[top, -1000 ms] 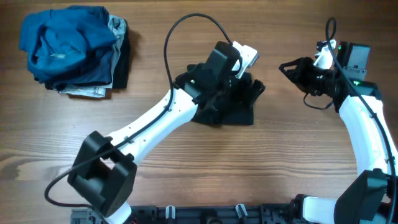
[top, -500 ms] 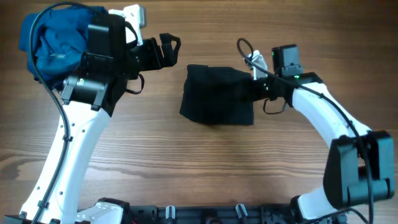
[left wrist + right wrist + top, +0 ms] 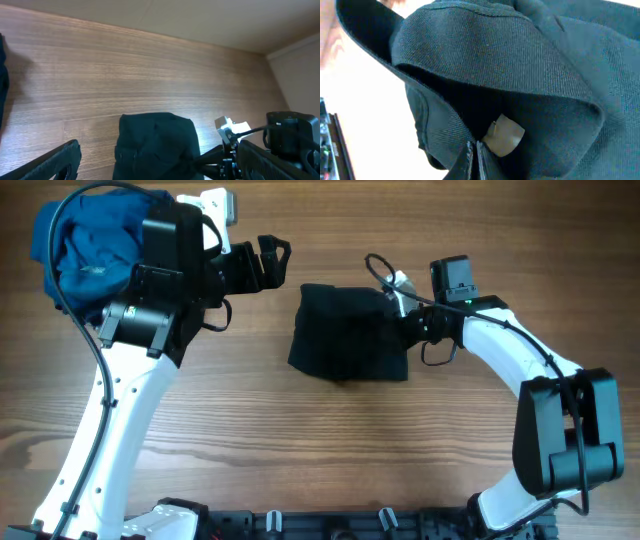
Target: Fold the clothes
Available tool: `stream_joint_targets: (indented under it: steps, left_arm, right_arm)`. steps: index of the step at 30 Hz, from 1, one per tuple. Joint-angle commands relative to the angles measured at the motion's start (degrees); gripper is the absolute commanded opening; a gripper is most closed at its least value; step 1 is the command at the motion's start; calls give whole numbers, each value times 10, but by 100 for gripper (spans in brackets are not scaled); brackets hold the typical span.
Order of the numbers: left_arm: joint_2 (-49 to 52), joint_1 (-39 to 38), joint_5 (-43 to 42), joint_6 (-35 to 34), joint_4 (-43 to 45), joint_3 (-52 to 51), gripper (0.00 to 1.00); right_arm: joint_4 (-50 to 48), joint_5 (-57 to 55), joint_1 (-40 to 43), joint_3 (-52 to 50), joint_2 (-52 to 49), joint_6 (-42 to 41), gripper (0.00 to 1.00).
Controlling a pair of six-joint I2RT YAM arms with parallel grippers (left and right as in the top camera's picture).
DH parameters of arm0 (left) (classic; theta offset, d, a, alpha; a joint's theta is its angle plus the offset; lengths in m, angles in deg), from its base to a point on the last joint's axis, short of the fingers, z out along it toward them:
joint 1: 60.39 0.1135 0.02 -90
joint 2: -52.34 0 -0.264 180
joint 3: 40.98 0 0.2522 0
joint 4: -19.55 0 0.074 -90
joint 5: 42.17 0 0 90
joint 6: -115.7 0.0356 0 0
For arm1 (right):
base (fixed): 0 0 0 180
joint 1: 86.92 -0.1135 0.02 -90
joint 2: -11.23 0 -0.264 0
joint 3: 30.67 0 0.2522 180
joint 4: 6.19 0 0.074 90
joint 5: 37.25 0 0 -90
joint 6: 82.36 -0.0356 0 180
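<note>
Two arms are working at one wooden table (image 3: 300, 440), both bases sitting at the bottom edge of the overhead frame.

Nearest, through the right wrist camera: the right gripper (image 3: 472, 159) is closing its two fingers tight together at the bottom centre of the frame, pinching the edge of the black garment (image 3: 520, 65). A fold of that cloth is arching up right in front of the tips. One small tan label (image 3: 505, 134) is showing inside the fold.

In the middle of the overhead frame, one black garment is lying by itself, folded to a rough rectangle, flat on the wood. The right arm (image 3: 520, 365) is reaching in from the right side, with its gripper meeting the cloth's upper right edge.

Farther up and to the left, the left gripper (image 3: 268, 262) is hovering above the table, well apart from the black garment and gripping nothing. Its two fingers are spreading wide, sitting in the two bottom corners of the left wrist frame.

Farthest, in the upper left corner of the overhead frame, one pile of clothes (image 3: 85, 250) is sitting partly behind the left arm (image 3: 130, 400). A blue piece is lying on top. The number of pieces in the pile cannot be told.
</note>
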Motion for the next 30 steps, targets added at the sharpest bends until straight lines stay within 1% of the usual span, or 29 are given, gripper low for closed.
stream_joint_targets:
  steps: [1, 4, 6, 7, 9, 11, 13, 15, 17, 19, 20, 21, 23, 25, 27, 29, 30]
  left_arm:
    - [1, 0, 8, 13, 1, -3, 100]
    - [1, 0, 8, 13, 0, -3, 100]
    - [1, 0, 8, 14, -4, -3, 100]
    - [1, 0, 8, 14, -5, -3, 100]
    - [1, 0, 8, 13, -6, -3, 100]
    - [1, 0, 8, 14, -9, -3, 100]
    - [1, 0, 23, 14, -12, -3, 100]
    - [1, 0, 39, 16, -12, -3, 100]
    - [1, 0, 38, 16, -12, -3, 100]
    - [1, 0, 38, 16, -12, -3, 100]
    - [1, 0, 38, 16, -12, -3, 100]
    - [1, 0, 38, 16, -14, -3, 100]
    - [1, 0, 39, 16, -16, -3, 100]
    - [1, 0, 41, 16, -16, -3, 100]
    - [1, 0, 45, 16, -16, -3, 100]
    - [1, 0, 49, 16, -17, -3, 100]
    - [1, 0, 49, 16, -17, -3, 100]
  right_arm:
    - [4, 18, 1, 5, 12, -98, 4]
    - [33, 14, 27, 6, 82, -177, 4]
    - [57, 9, 54, 6, 134, -208, 4]
    - [79, -12, 73, 6, 164, -223, 4]
    - [135, -86, 103, 6, 195, -224, 4]
    - [161, -70, 107, 6, 191, -163, 4]
    - [156, -60, 83, 6, 180, -78, 23]
    - [135, -64, 53, 5, 159, 14, 51]
    - [94, -84, 24, 5, 120, 33, 56]
    - [41, -83, 2, 5, 69, 42, 56]
    - [19, -83, -4, 5, 50, 42, 54]
    - [-9, -74, -11, 5, 25, 43, 50]
    - [-43, -34, -18, 5, -2, 44, 48]
    - [-59, 6, -28, 5, -14, 44, 43]
    - [-59, 15, -48, 5, -15, 44, 40]
    - [-52, 16, -76, 5, -15, 44, 32]
    - [-45, 10, -86, 5, -15, 44, 24]
